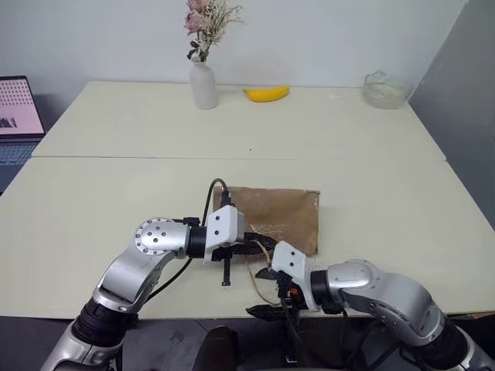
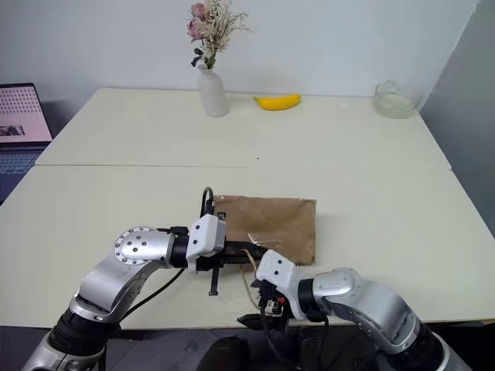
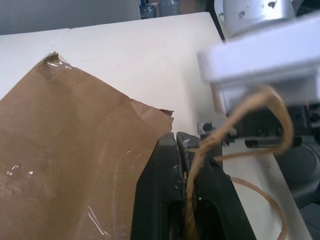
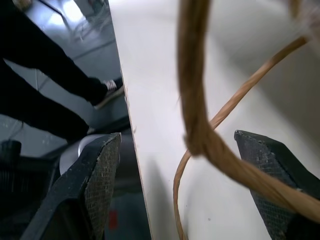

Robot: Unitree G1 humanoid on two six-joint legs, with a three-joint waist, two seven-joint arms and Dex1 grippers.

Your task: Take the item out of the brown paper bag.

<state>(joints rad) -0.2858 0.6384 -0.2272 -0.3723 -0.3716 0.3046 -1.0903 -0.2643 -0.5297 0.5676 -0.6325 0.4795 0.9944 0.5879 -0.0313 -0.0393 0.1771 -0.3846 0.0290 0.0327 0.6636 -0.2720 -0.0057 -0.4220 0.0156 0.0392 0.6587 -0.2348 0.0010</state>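
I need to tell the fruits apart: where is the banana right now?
The banana lies at the table's far edge in the head views, right of the white vase and left of the glass bowl.

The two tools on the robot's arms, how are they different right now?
The left tool is shut, pinching one tan cord handle of the brown paper bag; the right tool is open and grips nothing, though a cord loop passes between its fingers. The left tool sits at the bag's near edge; the right tool hangs lower, at the table's front edge. Both have black fingers.
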